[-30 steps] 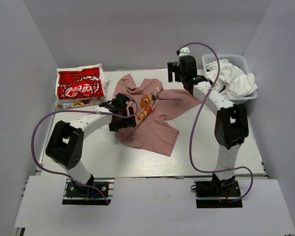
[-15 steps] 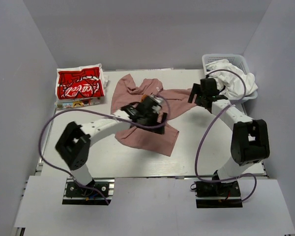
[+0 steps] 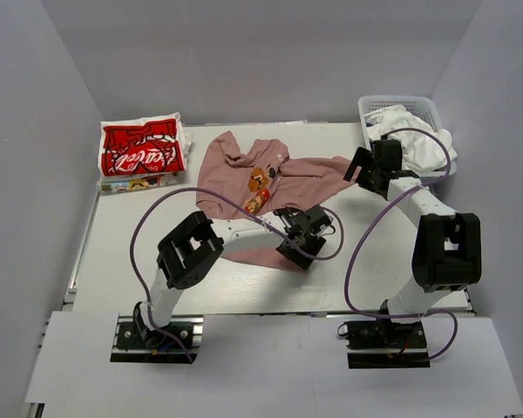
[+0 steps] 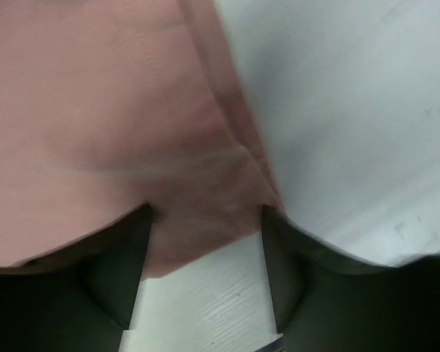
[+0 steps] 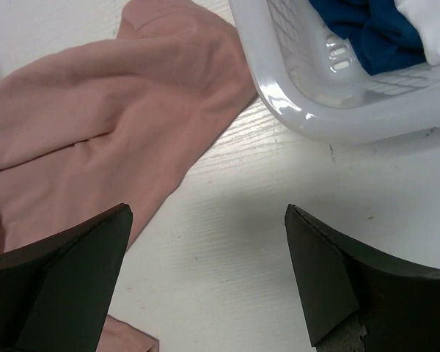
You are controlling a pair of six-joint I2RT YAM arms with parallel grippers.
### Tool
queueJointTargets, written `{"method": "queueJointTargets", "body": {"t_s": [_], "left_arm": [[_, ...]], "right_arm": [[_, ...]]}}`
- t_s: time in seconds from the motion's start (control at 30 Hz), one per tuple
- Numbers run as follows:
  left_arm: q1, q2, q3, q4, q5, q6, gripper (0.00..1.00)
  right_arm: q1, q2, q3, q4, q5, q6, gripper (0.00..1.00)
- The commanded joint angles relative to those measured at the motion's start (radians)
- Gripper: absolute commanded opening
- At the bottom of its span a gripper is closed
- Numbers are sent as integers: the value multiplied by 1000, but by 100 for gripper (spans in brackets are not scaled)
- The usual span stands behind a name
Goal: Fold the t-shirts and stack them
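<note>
The dusty pink t-shirt [image 3: 261,183] lies spread and rumpled at the table's middle, its orange print up. My left gripper [image 3: 302,235] is at its near right hem corner. In the left wrist view the gripper [image 4: 205,224] is open and the pink hem corner [image 4: 198,220] lies between its fingertips. My right gripper [image 3: 369,171] is open and empty over the table beside the pink sleeve [image 5: 117,117]. The red t-shirt [image 3: 142,150] lies folded at the back left. The white t-shirt [image 3: 418,144] and the navy one [image 5: 367,29] sit in the basket.
The white mesh basket [image 3: 392,100] stands at the back right, and its wall [image 5: 293,95] is just beyond my right gripper. The red shirt rests on another folded item [image 3: 139,183] by the left wall. Grey walls close in the table's left, back and right.
My left gripper swept right and nearer across the pink shirt to its near right hem corner. My right gripper came forward from the back to the sleeve beside the basket.
</note>
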Motion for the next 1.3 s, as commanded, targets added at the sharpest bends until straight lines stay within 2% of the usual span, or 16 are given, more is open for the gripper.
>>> {"method": "queueJointTargets", "body": {"t_s": [0.0,0.03,0.07,0.2,0.27,0.33,0.47,0.63,0.83,0.97,1.0,1.03,1.07,1.1,1.13,1.27], "left_arm": [[3,76,33,-54,-76,-16,59],[-7,85,42,-63,-76,-16,48],[-7,85,42,-75,-96,-31,0],[16,6,-24,-85,-194,-141,0],[29,-115,-110,-76,-271,-180,0],[29,-198,-180,-98,-411,-246,0],[38,-385,-272,-219,-601,-364,0],[49,-527,-337,-262,-665,-418,0],[58,-582,-346,-298,-697,-427,0],[58,-614,-346,-307,-708,-436,0],[58,-614,-346,-307,-708,-436,0],[58,-623,-346,-307,-708,-436,0],[58,-624,-346,-307,-708,-436,0],[67,-636,-337,-307,-728,-436,0],[67,-636,-337,-318,-737,-448,0],[67,-680,-319,-274,-779,-438,0]], "right_arm": [[-13,-28,-6,58,-54,-6,90],[-13,-28,-6,48,-46,-11,90],[-13,-25,-9,48,-39,-12,90],[-19,-18,-12,45,-29,-31,90],[-14,-4,-11,48,-29,-37,90],[-17,10,-6,48,-8,-35,90],[-16,51,14,36,7,-21,90],[-13,142,84,19,-3,-8,87],[-4,254,182,12,14,-8,82],[9,309,181,-4,16,2,76],[9,318,175,8,17,3,66],[9,320,183,4,8,3,49],[9,320,183,-1,-11,9,32],[9,305,177,-1,-14,11,8],[13,270,143,13,-14,9,0],[27,134,80,85,-17,-15,0]]}}
